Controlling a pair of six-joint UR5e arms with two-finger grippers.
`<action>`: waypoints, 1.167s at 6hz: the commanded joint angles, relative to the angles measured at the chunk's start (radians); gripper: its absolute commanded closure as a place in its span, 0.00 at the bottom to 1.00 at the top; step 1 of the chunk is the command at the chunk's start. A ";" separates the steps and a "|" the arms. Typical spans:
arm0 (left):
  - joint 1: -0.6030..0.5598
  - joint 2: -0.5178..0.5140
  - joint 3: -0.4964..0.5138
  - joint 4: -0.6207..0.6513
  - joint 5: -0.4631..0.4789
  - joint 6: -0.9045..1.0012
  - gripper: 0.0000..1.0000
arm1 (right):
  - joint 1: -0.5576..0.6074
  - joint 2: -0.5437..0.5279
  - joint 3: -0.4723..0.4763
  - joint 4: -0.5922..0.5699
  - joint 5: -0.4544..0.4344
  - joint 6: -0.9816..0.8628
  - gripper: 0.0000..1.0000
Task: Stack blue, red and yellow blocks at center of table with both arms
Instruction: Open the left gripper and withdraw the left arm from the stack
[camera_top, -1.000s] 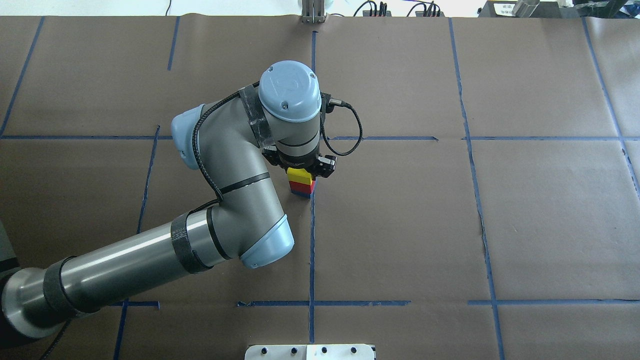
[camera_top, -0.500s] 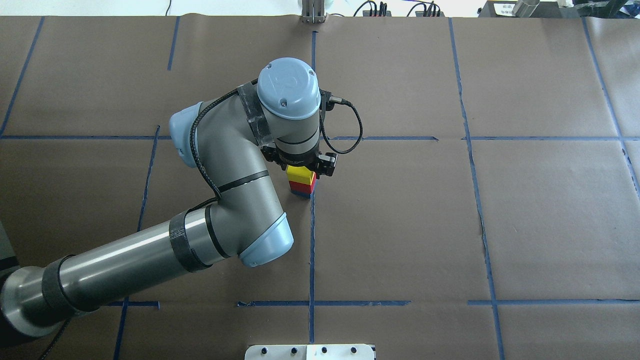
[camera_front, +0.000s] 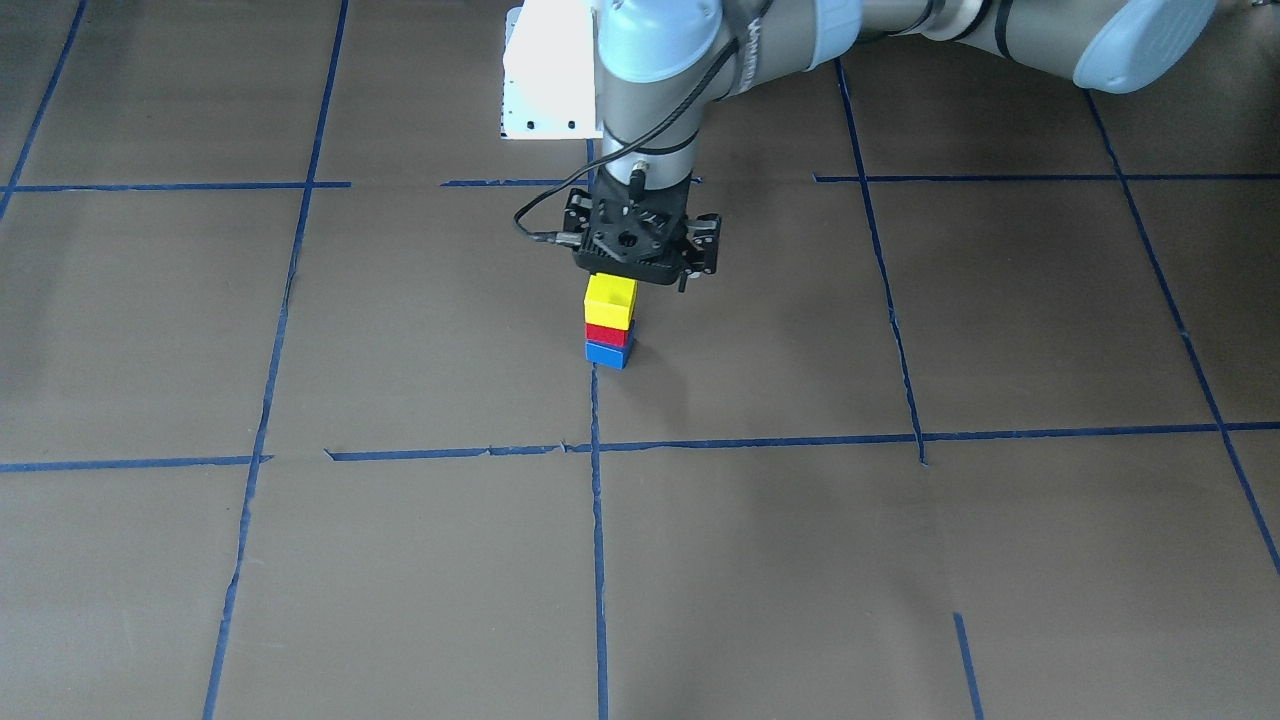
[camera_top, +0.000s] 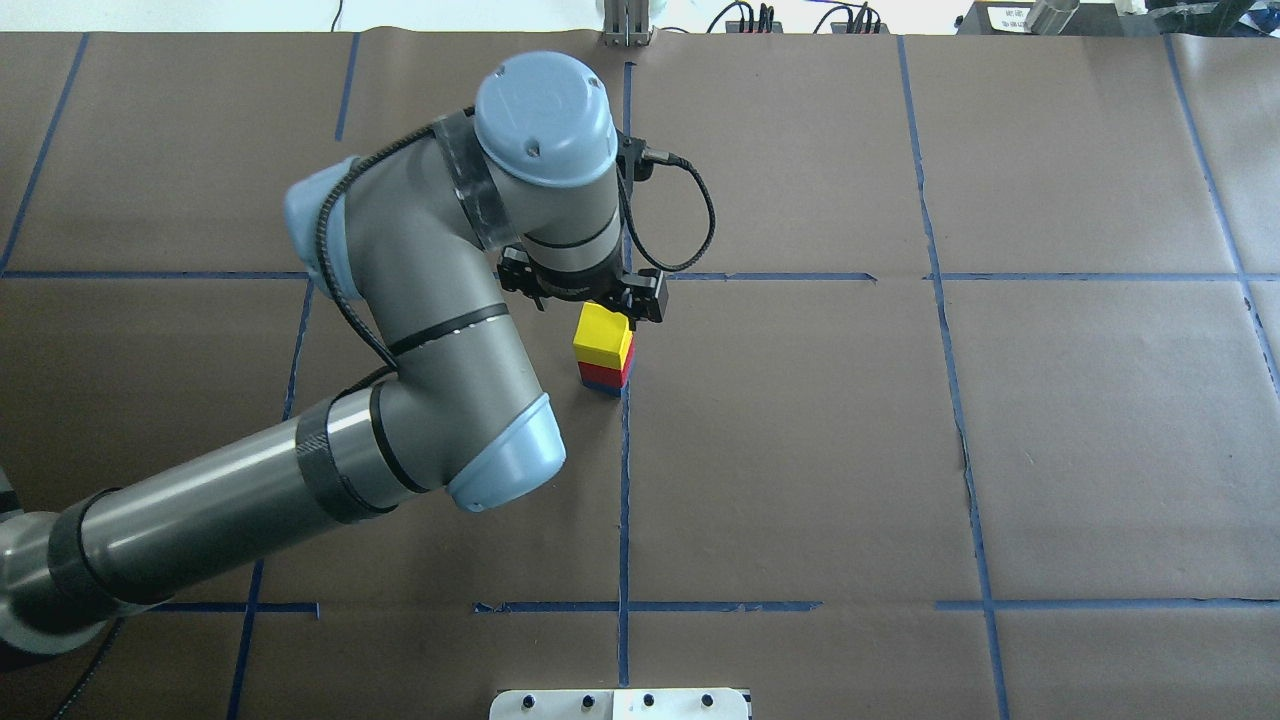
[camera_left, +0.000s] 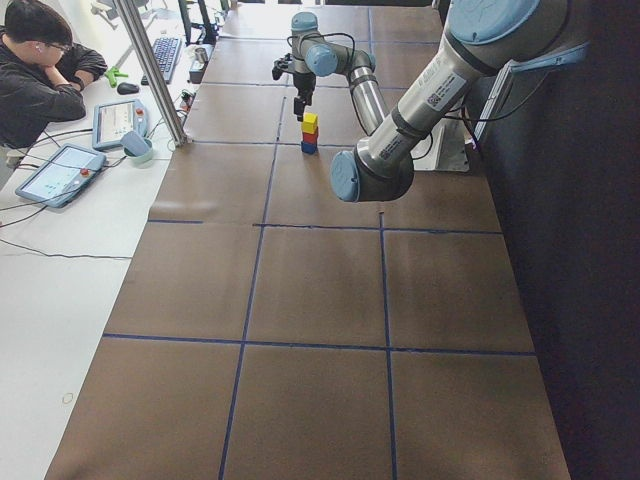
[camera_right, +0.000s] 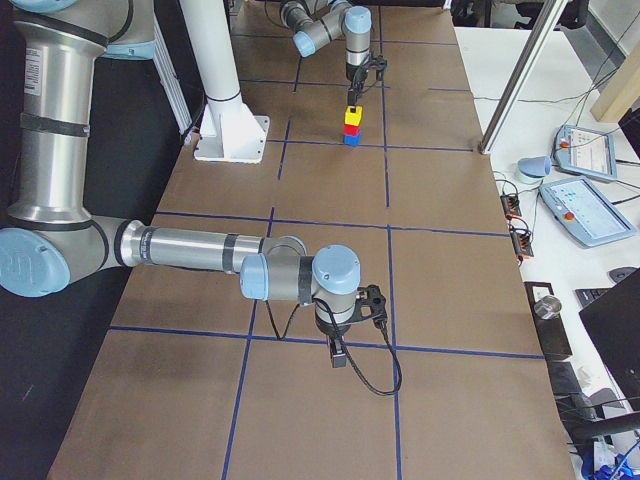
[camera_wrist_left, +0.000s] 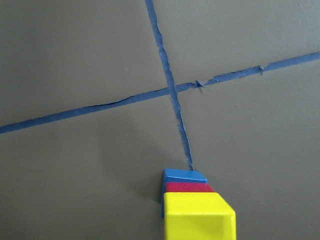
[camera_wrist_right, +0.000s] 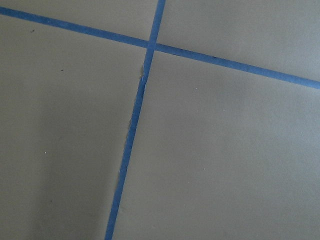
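From the front-facing camera, a yellow plastic block sits on a red plastic block, which sits on a blue plastic block. They stand mid-worktop, far from every edge.

The left gripper hangs just above; its fingers are open.

Overhead, the left gripper sits slightly toward the far edge.

From the right side, the right gripper hovers near the right end; it is empty, but I cannot tell whether it is open or closed.

Bright even light, soft shadows, sharp
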 joint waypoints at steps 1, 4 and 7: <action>-0.164 0.225 -0.163 0.044 -0.072 0.255 0.00 | 0.000 0.002 -0.001 0.000 0.000 0.002 0.00; -0.563 0.579 -0.163 0.031 -0.333 0.668 0.00 | 0.000 0.017 -0.009 -0.003 0.003 0.005 0.02; -0.826 0.836 -0.105 0.028 -0.334 1.053 0.00 | 0.000 0.012 -0.007 -0.002 0.026 0.041 0.00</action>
